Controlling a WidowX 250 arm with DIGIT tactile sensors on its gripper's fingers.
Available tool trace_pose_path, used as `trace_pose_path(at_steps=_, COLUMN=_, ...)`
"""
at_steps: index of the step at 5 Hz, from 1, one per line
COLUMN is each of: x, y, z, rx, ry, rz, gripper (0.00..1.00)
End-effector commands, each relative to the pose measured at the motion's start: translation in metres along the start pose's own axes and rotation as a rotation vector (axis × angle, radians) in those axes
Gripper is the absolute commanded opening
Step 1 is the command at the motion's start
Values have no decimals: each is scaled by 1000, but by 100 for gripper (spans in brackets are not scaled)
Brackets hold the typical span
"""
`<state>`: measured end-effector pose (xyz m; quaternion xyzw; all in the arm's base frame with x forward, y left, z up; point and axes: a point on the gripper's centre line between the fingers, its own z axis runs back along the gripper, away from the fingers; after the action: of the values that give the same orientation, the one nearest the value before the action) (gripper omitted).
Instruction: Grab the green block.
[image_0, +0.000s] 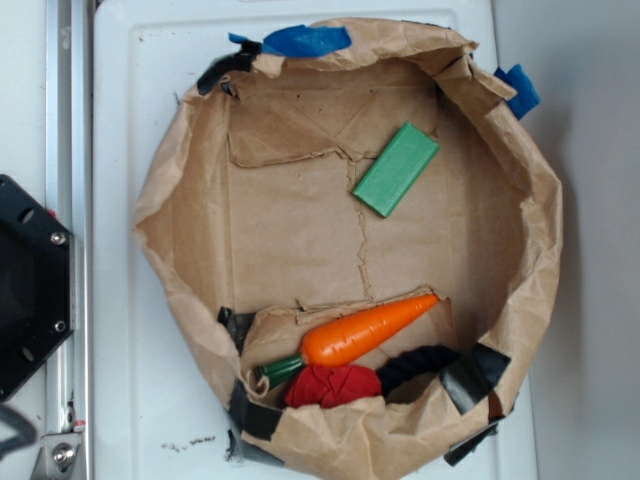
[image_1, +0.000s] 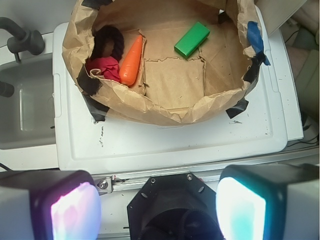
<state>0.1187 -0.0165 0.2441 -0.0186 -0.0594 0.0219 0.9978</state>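
The green block (image_0: 396, 169) is a flat medium-green slab lying at an angle on the brown paper floor of the paper-bag basin (image_0: 160, 200), towards the upper right. In the wrist view the green block (image_1: 192, 39) lies far ahead near the top. My gripper (image_1: 158, 207) hangs well back from the basin, above the robot's black base, open, with nothing between its glowing pads (image_1: 241, 210). In the exterior view the gripper is out of view.
An orange carrot (image_0: 368, 331) with a dark green stem, a red cloth ball (image_0: 332, 385) and a black rope loop (image_0: 415, 365) lie along the basin's near wall. The raised crumpled paper wall (image_1: 165, 107) rings everything. The black robot base (image_0: 30, 290) sits left; a sink (image_1: 25, 110) lies beside the white top.
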Motion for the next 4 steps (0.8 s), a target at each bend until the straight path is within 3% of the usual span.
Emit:
trace_pose_path(at_steps=1, x=0, y=0, z=0, rx=0, ry=0, rz=0, gripper=100)
trace_pose_path(at_steps=3, x=71, y=4, z=-28, rx=1, ry=-6, rz=152, gripper=100)
trace_pose_path(at_steps=4, x=102, y=15, z=-52, rx=10, ry=-61, rz=250, gripper=100)
